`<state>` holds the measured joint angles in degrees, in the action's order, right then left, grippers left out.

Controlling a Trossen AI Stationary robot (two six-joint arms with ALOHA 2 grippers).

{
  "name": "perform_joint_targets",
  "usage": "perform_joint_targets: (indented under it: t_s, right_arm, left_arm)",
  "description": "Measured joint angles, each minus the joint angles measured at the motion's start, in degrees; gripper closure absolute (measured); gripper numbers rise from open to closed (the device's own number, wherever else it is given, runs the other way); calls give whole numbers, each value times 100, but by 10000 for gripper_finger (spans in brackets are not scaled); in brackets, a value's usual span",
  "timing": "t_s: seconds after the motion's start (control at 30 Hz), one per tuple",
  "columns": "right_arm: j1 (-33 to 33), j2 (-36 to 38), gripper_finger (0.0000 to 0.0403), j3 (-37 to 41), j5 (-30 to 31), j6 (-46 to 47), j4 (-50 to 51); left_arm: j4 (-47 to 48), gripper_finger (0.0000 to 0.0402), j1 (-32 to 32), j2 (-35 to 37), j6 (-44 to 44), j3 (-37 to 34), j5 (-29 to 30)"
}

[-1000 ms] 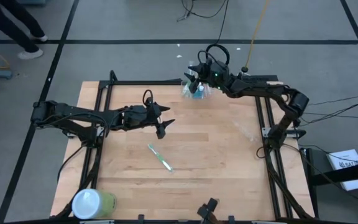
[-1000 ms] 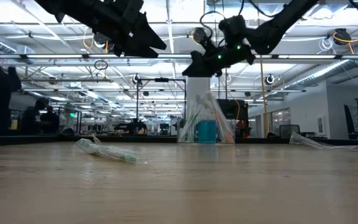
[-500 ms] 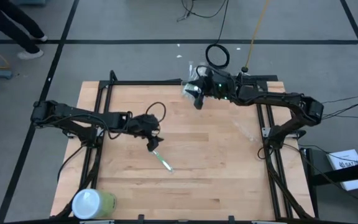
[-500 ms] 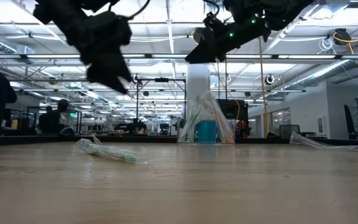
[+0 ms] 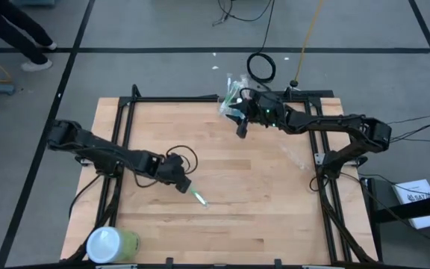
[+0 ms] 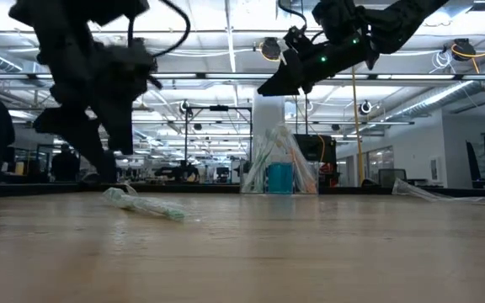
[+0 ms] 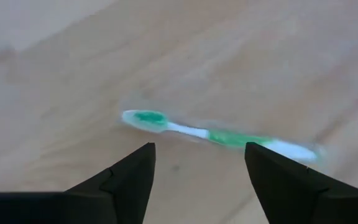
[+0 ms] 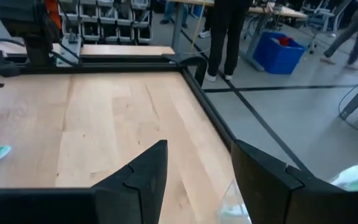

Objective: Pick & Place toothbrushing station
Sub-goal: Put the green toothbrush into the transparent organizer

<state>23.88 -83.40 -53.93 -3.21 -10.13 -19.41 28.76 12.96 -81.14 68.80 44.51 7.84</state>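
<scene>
1. Dark left arm stretched low across the wooden table [image 5: 260, 194], left gripper [image 5: 184, 184] down near mid-table, right over the far end of a green-and-white toothbrush [image 5: 197, 196].
2. Fingers spread apart with nothing between them; toothbrush [image 7: 216, 134] lying flat on the wood just ahead of the fingertips [image 7: 143, 155], untouched.
3. Right arm reaching along the far edge of the table, right gripper [image 5: 240, 128] raised off the surface just beside the toothbrushing station [image 5: 231, 103].
4. Right fingers [image 8: 151, 165] parted, gripping nothing, bare wood visible between them.
5. Toothbrushing station [image 6: 278, 172] standing upright at the far edge: small clear plastic holder with low see-through walls, a blue piece inside, pale brush handles leaning out above its rim.
6. Big green cylinder with a white lid [image 5: 110, 244] at the near left corner, well apart from both grippers.
</scene>
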Motion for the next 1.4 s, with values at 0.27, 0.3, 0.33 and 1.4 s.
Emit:
perform_joint_targets:
  t_s: [0.27,0.3,0.33,1.4]
  right_arm:
    - [-15,123,233,6,-201,85,99]
    - [-21,144,232,5,-288,85,75]
    - [-33,175,232,2,-331,85,58]
    - [-33,654,232,-4,-435,55,385]
  left_arm:
    - [-703,173,-42,-1056,677,11,-267]
    - [-869,174,-85,-1136,628,16,-295]
    - [-933,174,-129,-1168,544,26,-334]
    - [-1679,172,-334,-1157,323,0,-269]
